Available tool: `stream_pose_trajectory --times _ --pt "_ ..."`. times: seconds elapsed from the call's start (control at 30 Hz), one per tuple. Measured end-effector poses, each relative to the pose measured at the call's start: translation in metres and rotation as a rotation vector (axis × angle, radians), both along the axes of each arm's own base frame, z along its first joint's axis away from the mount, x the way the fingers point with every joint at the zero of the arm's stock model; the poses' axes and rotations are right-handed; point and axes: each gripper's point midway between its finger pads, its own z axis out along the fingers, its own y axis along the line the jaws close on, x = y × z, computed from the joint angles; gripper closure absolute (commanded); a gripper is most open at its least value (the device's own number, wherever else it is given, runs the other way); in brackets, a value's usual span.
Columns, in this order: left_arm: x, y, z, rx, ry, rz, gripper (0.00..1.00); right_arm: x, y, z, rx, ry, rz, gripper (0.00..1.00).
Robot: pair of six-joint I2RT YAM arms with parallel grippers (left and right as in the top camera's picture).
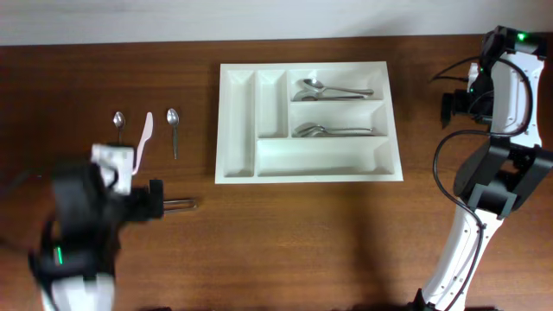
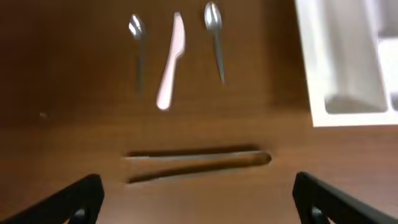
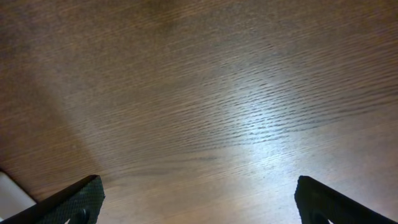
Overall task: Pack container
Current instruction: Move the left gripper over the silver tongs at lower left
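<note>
The container (image 1: 238,121) is a white tray in the middle of the table; two of its long compartments hold metal spoons (image 1: 333,89), (image 1: 333,131). To its left lie a small spoon (image 1: 118,121), a white plastic knife (image 1: 143,138) and another spoon (image 1: 173,125). The same three show in the left wrist view as spoon (image 2: 137,37), knife (image 2: 171,62) and spoon (image 2: 214,31). Silver metal tongs (image 2: 199,160) lie just ahead of my left gripper (image 2: 199,208), which is open and empty. My right gripper (image 3: 199,208) stands open over bare table, right of the container.
The container's near corner (image 2: 348,62) shows at the upper right of the left wrist view. A white corner (image 3: 11,193) pokes in at the lower left of the right wrist view. The right arm (image 1: 505,95) stands by the table's right edge, the left arm (image 1: 82,225) at the front left.
</note>
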Motion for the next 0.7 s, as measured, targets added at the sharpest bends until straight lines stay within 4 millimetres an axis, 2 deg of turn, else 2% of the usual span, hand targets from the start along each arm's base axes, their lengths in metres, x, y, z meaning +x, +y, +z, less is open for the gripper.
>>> stream_pose_trajectory --times 0.03,0.17,0.2,0.33,0.37,0.47,0.6,0.7 --pt "0.016 0.002 -0.009 -0.02 0.096 -0.001 0.01 0.0 0.0 0.0 0.0 0.0 0.0 0.01" --pt "0.046 -0.011 -0.041 -0.169 0.235 -0.014 0.01 0.0 0.0 0.0 -0.001 -0.001 -0.001 0.01" --pt "0.06 -0.021 -0.066 -0.263 0.292 -0.019 0.01 0.0 0.0 0.0 -0.001 -0.001 0.0 0.01" --pt "0.069 -0.027 -0.098 -0.445 0.389 0.156 0.01 0.0 0.0 0.0 -0.001 -0.001 0.0 0.01" --pt "0.064 -0.025 -0.106 -0.485 0.428 0.236 0.01 0.0 0.0 0.0 -0.001 -0.001 -0.001 0.01" --pt "0.025 -0.013 -0.122 -0.589 0.587 0.641 0.01 0.0 0.0 0.0 -0.001 -0.001 0.0 0.01" --pt "-0.024 0.011 -0.121 -0.611 0.646 1.184 0.01 0.0 0.0 0.0 -0.001 -0.001 -0.001 0.01" --pt "-0.033 0.026 -0.112 -0.621 0.556 1.387 0.01 0.0 0.0 0.0 -0.001 -0.001 0.0 0.01"
